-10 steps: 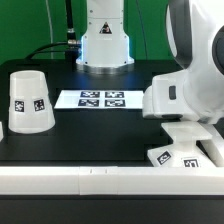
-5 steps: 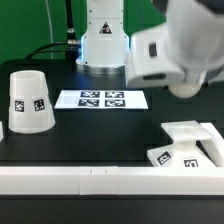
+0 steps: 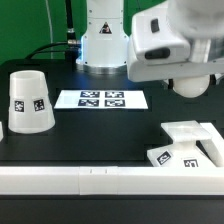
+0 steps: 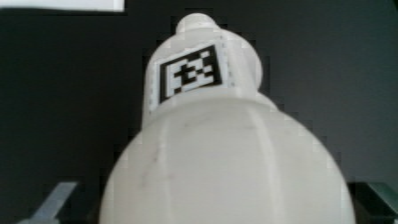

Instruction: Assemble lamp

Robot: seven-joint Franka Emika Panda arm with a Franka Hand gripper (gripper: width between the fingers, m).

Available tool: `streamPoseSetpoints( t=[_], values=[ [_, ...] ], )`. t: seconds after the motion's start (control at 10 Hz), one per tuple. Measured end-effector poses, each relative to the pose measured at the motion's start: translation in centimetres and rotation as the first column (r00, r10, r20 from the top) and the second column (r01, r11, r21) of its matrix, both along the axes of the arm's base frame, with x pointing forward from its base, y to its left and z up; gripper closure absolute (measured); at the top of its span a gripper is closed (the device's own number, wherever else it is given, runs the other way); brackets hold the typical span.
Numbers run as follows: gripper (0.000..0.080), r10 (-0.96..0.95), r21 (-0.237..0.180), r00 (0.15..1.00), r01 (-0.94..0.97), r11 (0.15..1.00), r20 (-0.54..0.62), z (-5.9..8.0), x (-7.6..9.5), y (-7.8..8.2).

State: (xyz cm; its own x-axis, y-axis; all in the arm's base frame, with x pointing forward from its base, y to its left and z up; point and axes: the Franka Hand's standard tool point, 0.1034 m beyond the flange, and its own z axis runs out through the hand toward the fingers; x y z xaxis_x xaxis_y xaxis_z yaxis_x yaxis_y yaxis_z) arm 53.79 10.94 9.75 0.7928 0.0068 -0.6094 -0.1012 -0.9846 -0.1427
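Observation:
In the wrist view the white bulb (image 4: pixel 210 140) fills the picture, its tagged stem pointing away from the camera. My gripper (image 4: pixel 210 205) is shut on its round head, with a finger (image 4: pixel 54 200) showing on either side. In the exterior view the arm (image 3: pixel 170 45) hangs high at the right, and the bulb shows below it. The flat base with its socket (image 3: pixel 190 143) lies on the table at the front right, below the arm. The tapered shade (image 3: pixel 28 102) stands mouth down at the left.
The marker board (image 3: pixel 100 99) lies flat in the middle of the black table. The robot's white pedestal (image 3: pixel 103 40) stands behind it. A white rail (image 3: pixel 90 180) runs along the table's front edge.
The arm has risen from just above the base at the front right to high above it, shifting slightly toward the exterior view's left. Base and shade have not moved.

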Motion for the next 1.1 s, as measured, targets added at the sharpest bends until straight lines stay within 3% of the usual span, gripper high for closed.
streamPoseSetpoints(
  t=[0.1,0.2,0.4,0.6,0.7,0.9,1.1],
  values=[
    [0.0222,0.026,0.022,0.998,-0.027,0.999,0.057,0.0,0.2,-0.9],
    [0.0222,0.031,0.027,0.992,-0.035,0.999,0.122,0.9,1.6,-1.3],
    [0.0222,0.03,0.02,0.967,-0.036,0.999,0.253,4.6,3.7,-2.0],
    [0.0222,0.008,0.005,0.919,-0.011,1.0,0.393,4.5,5.0,-2.1],
    [0.0222,0.005,-0.001,0.906,-0.005,1.0,0.422,4.5,4.5,-2.2],
    [0.0222,-0.005,-0.015,0.845,0.016,1.0,0.534,4.4,5.4,-2.5],
    [0.0222,0.011,-0.031,0.738,0.014,0.999,0.675,5.4,7.2,-3.3]
  ],
)
